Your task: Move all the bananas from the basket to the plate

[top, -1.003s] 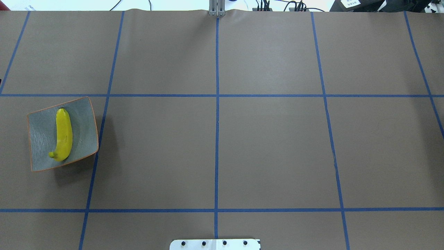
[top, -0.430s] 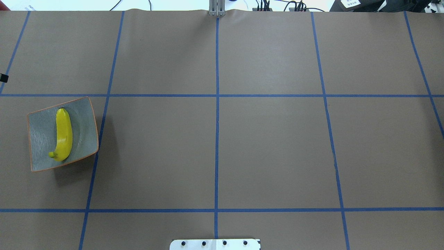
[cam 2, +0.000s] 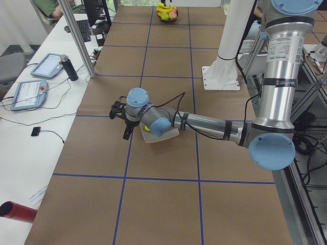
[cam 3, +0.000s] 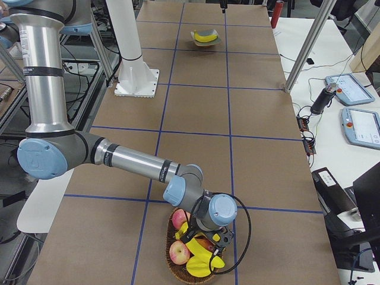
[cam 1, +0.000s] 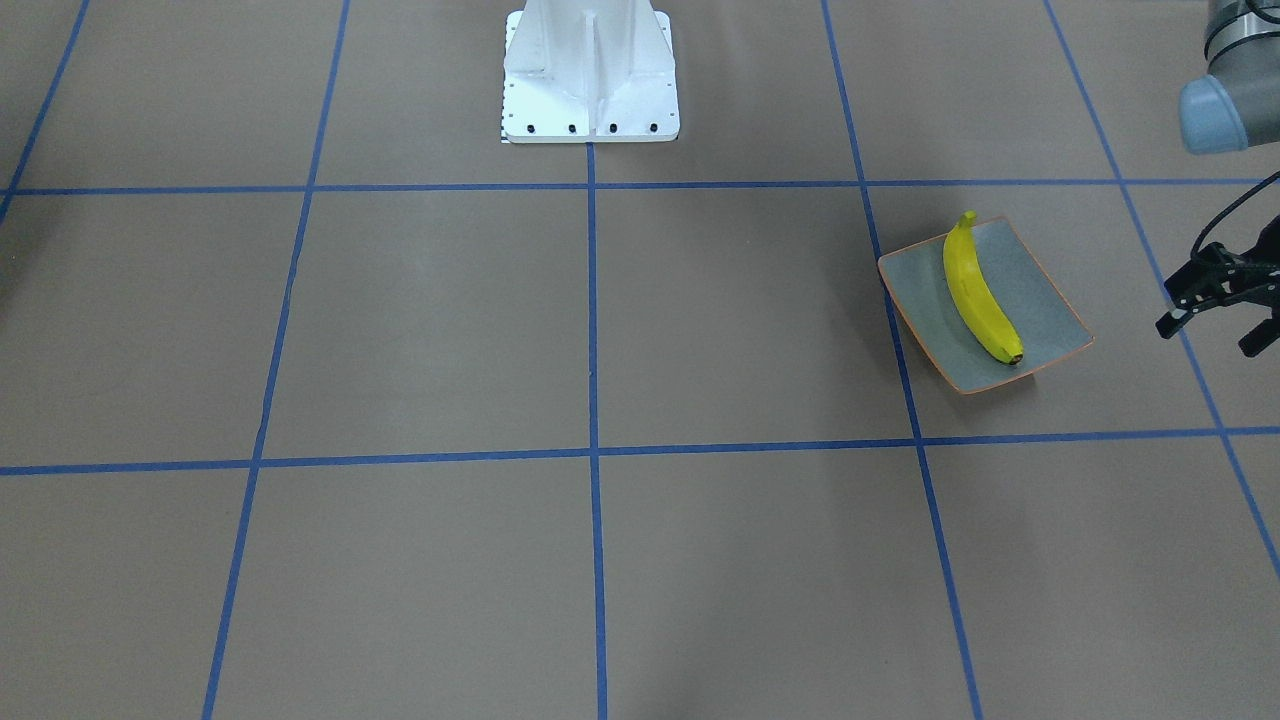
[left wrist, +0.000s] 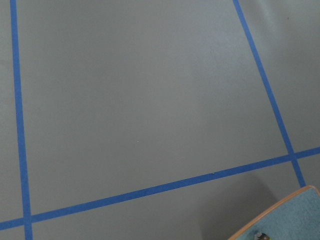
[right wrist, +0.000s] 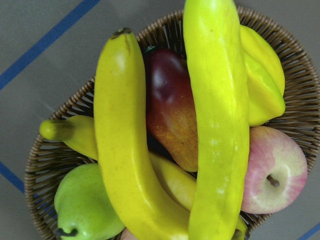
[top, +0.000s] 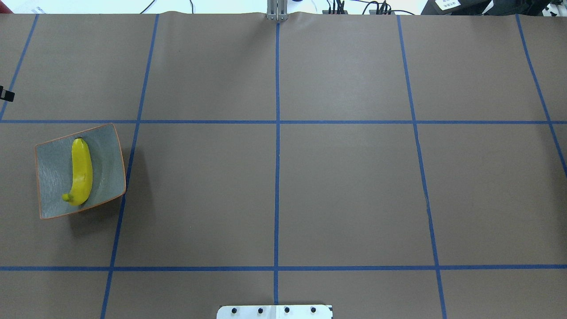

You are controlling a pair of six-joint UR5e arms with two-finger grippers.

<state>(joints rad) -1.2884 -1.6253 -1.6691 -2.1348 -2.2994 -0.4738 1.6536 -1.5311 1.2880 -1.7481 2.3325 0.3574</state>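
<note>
Basket of brown wicker at the counter's right end holds three bright yellow curved bananas, a red-and-yellow apple, a green pear, a dark red fruit and a ridged yellow fruit. My right gripper hangs over it; its jaws stand wide open. Far left, the squarish grey-green plate carries one banana; my left gripper is near it, spread wide, empty. Brown counter, blue tape grid, white pedestal.

No lettering is readable; the printed label on the left arm is too blurred
</note>
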